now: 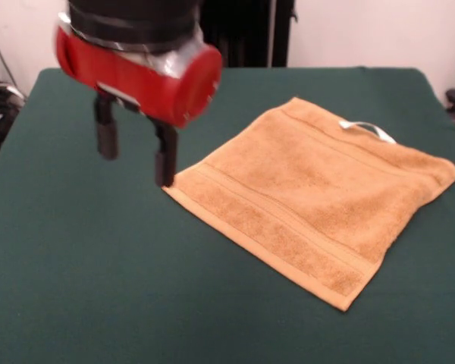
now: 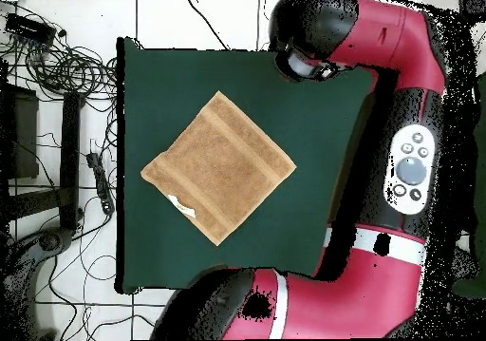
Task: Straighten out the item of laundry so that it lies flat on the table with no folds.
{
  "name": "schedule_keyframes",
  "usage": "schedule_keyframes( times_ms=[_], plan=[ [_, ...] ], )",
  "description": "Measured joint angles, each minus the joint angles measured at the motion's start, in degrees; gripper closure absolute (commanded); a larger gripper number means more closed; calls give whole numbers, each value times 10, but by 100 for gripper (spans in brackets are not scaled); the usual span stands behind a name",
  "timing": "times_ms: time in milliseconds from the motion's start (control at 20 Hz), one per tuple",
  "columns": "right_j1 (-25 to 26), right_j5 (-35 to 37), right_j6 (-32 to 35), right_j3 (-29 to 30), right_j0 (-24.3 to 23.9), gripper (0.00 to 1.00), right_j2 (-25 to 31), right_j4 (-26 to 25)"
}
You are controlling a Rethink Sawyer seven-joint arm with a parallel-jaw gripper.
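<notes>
The towel (image 1: 311, 197) lies spread flat on the table (image 1: 76, 288) with no visible folds, so the task looks done, its nearest corner well clear of the gripper (image 1: 135, 155), whose fingers stand apart and empty.

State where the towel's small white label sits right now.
In the front view, the white label sits on the towel's far right edge, away from the open pincer high above the table.

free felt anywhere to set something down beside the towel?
Yes. Bare felt runs along the table's near edge in front of the towel, and across the whole side under and beyond the open pincer.
</notes>
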Motion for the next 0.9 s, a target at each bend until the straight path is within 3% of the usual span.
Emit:
schedule_keyframes(
  times_ms=[350, 900],
  plan=[
    [-41, -23, 0, 46, -8, 0, 0, 0],
    [-63, -35, 0, 117, -6, 0, 0, 0]
  ],
)
